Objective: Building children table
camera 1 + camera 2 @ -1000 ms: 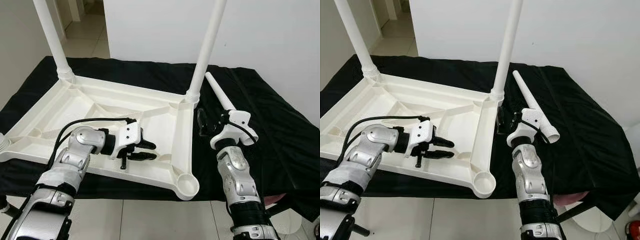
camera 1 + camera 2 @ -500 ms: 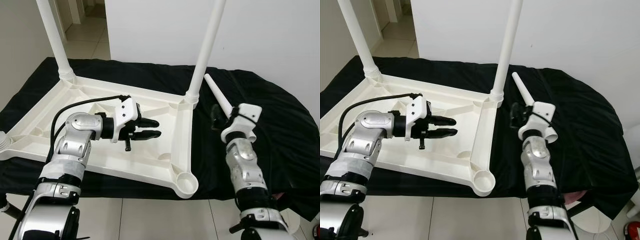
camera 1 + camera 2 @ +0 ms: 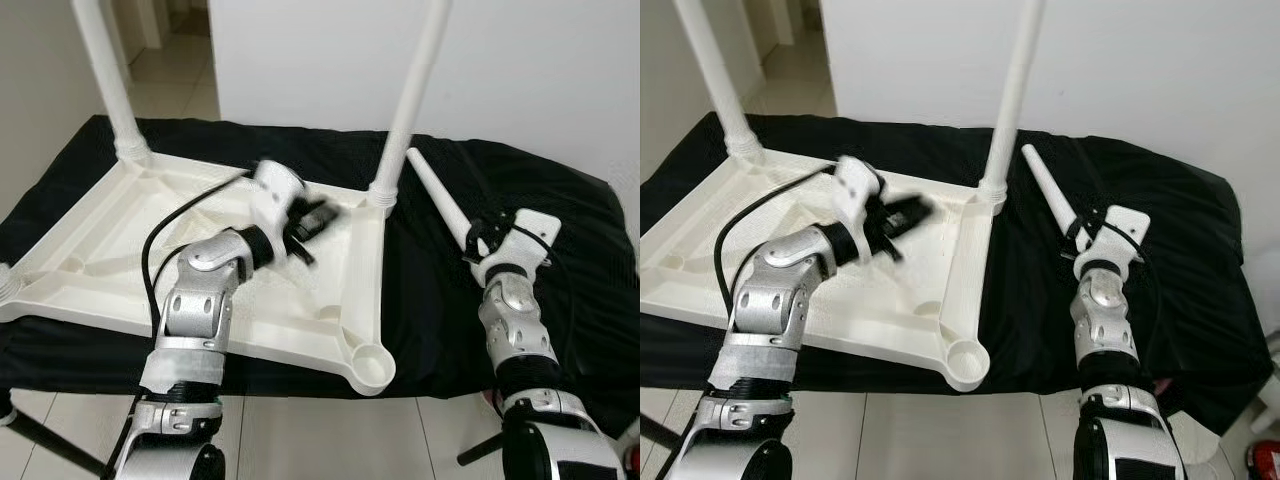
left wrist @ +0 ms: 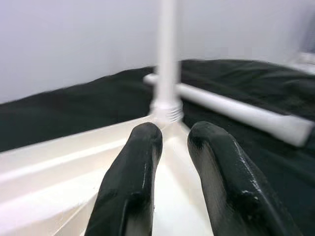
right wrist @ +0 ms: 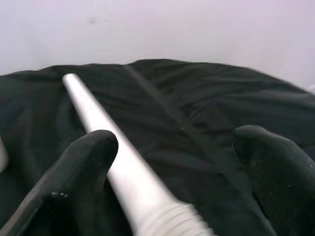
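Observation:
The white table top (image 3: 110,250) lies upside down on a black cloth. Two white legs stand screwed into its far corners, one far left (image 3: 105,85) and one far right (image 3: 408,105). A loose white leg (image 3: 437,195) lies on the cloth to the right of the top. My left gripper (image 3: 318,218), blurred, hangs over the top near the far right leg's base (image 4: 166,109), its fingers (image 4: 142,162) a narrow gap apart and holding nothing. My right gripper (image 3: 482,233) is open at the loose leg's threaded end (image 5: 167,219), one finger (image 5: 93,147) on each side.
The near right corner socket (image 3: 372,362) of the top has no leg in it. Black cloth (image 3: 580,260) covers the surface to the right of the loose leg. A white wall stands behind, and tiled floor shows at the front edge.
My left gripper has swung up and to the right, from low over the top's middle toward the far right leg. My right gripper has moved right, to the loose leg's thick end.

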Available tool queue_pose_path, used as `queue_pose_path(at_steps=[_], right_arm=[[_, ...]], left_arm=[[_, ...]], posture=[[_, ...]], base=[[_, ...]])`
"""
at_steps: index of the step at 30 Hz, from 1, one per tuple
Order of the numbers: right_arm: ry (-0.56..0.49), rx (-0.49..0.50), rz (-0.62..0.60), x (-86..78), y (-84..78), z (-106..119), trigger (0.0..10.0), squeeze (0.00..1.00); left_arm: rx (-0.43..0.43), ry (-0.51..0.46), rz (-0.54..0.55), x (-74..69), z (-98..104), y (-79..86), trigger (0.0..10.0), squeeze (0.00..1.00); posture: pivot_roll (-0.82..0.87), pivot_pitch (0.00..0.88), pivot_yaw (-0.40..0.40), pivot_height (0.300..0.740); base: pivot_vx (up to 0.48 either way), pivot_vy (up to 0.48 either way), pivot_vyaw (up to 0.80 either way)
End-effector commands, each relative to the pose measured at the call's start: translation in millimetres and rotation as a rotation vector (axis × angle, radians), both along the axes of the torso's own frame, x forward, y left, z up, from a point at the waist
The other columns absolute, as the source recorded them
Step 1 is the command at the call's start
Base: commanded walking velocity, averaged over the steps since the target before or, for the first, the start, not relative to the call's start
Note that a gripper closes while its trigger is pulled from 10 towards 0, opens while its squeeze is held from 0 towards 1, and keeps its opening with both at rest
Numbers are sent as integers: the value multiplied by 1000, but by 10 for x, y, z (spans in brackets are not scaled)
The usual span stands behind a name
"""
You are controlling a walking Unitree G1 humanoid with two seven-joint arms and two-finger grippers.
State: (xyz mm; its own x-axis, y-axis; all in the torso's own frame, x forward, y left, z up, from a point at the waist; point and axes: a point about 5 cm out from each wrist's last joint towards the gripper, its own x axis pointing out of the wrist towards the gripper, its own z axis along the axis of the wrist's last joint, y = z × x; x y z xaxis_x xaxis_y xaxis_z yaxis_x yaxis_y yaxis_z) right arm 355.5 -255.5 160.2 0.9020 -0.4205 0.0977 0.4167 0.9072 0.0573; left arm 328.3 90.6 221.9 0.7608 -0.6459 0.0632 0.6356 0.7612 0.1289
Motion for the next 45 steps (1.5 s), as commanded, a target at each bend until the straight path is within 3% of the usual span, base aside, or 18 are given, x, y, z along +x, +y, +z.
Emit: queue_pose_path(at_steps=[1,9,10,11,12,16,17,21,22,28,33,45], right_arm=[[11,10,-26,7,-49,-22,10000,0],[68,-4,27,36,-119,-76,10000,0],[75,-9,44,38,-128,-84,10000,282],[75,-9,44,38,-128,-84,10000,282],[78,-2,93,44,-125,-92,10000,1000],[73,-18,128,48,-128,-79,10000,1000],[56,-34,207,62,-136,-35,10000,384],[50,-36,228,68,-144,-17,10000,384],[48,-33,240,74,-154,-6,10000,0],[76,-40,257,103,-224,2,10000,0],[82,-97,295,132,-196,32,10000,0],[74,-85,321,168,-128,22,10000,0]], left_arm=[[25,32,33,-21,-34,-13,10000,0],[74,-6,30,-90,-1,-93,10000,0],[83,-16,22,-114,8,-109,10000,0],[83,-16,22,-114,8,-109,10000,0],[86,-33,-9,-160,22,-125,10000,0],[100,-44,-33,-195,23,-127,10000,0],[106,-56,-38,-254,56,-122,10000,0],[108,-57,-36,-267,69,-123,10000,0],[112,-57,-33,-280,79,-132,10000,0],[132,-45,2,-289,95,-88,10000,0],[168,-38,30,-316,106,2,10000,0],[204,-8,44,-376,126,97,10000,0]], posture=[[29,0,-79,740],[34,0,-87,740],[35,5,-90,740],[35,5,-90,740],[32,30,-90,740],[31,38,-89,740],[23,85,-84,740],[23,85,-84,740],[22,93,-82,740],[29,136,-67,740],[47,181,-55,740],[80,233,-25,740]], base=[[0,0,0],[0,0,0],[0,0,0],[0,0,0],[0,0,0],[0,0,0],[0,0,0],[0,0,0],[0,0,0],[0,0,0],[0,0,0],[0,0,0]])
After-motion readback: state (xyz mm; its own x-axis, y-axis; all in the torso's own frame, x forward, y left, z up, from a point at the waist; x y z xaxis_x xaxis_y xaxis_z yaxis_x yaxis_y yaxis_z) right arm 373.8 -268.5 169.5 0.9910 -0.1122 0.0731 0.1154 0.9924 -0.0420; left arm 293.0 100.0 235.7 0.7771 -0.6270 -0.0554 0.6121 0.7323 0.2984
